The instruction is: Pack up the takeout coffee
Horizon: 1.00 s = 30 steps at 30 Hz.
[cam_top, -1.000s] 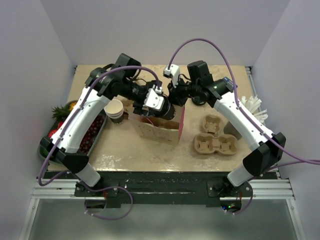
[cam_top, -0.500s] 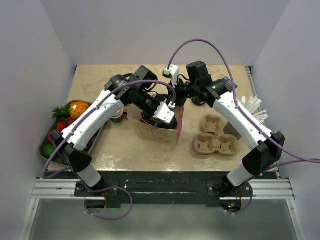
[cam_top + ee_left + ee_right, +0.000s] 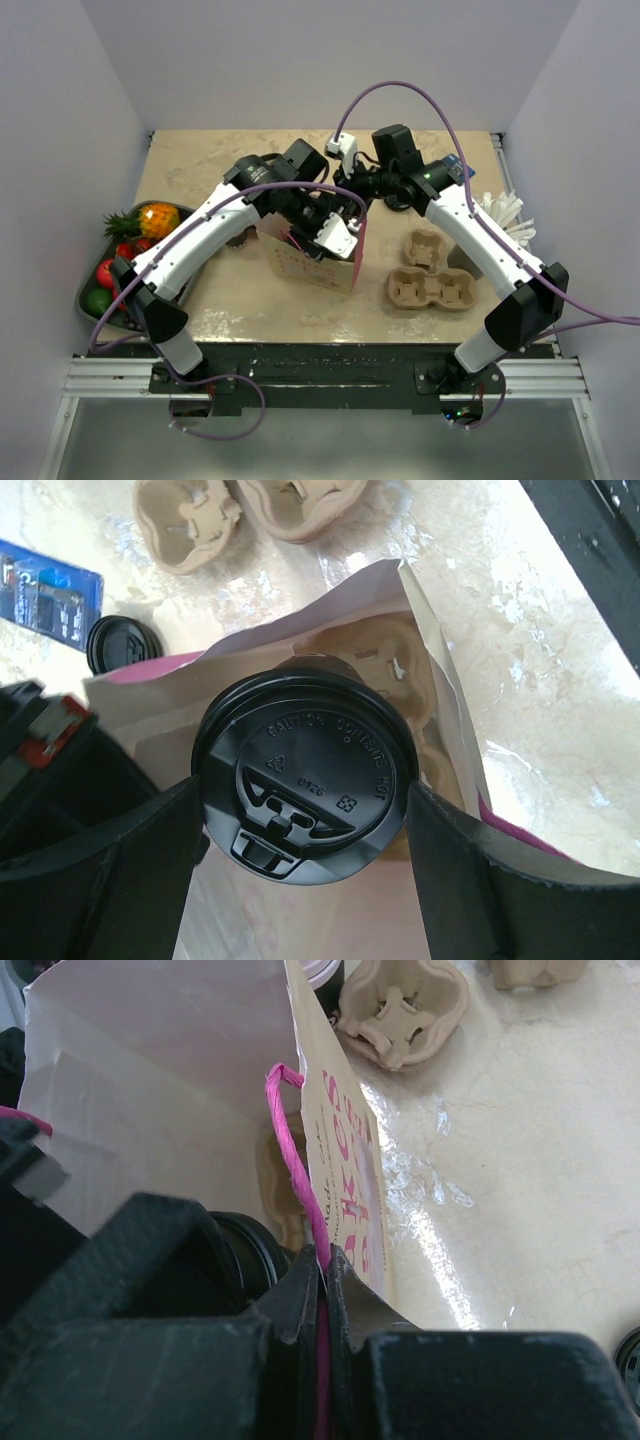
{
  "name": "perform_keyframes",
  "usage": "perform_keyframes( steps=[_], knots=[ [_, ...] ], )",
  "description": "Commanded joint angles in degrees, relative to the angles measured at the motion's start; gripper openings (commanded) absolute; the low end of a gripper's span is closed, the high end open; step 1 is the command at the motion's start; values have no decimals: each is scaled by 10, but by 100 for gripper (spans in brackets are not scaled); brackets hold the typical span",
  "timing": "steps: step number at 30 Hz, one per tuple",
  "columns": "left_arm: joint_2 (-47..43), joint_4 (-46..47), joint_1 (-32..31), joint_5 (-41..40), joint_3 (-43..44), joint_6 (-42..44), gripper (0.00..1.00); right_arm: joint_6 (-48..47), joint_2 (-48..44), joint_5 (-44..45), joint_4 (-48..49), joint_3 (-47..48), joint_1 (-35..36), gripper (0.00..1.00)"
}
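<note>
While the takeout coffee (image 3: 305,780) hangs in the open mouth of the paper bag (image 3: 440,710), the left gripper (image 3: 303,815) clasps it on both sides at its black lid. The right gripper (image 3: 322,1270) is pinched tight on the bag's pink handle (image 3: 295,1160). Cardboard cup carriers (image 3: 430,275) lie on the table (image 3: 250,295) to the right.

L arm (image 3: 200,228) moved down; L gripper (image 3: 332,233) w/ coffee (image 3: 305,780) went from above bag (image 3: 315,265) to in its mouth.
</note>
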Motion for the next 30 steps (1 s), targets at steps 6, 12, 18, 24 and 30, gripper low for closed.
perform_keyframes(
  steps=[6, 12, 18, 24, 30],
  knots=[
    [13, -34, -11, -28, 19, 44, 36, -26, -27, -15, -2, 8, 12, 0],
    [26, -35, -12, -12, -14, 66, 36, -35, -26, -9, -5, 13, 22, 0],
    [50, -28, -13, -6, -20, 71, 35, -56, -38, -1, -11, 1, 26, 0],
    [68, -15, -13, -14, -19, 72, 35, -57, -39, -12, -7, -10, 31, 0],
    [88, -4, -15, -21, -13, 71, 35, -56, -32, -22, 1, -10, 32, 0]
  ],
)
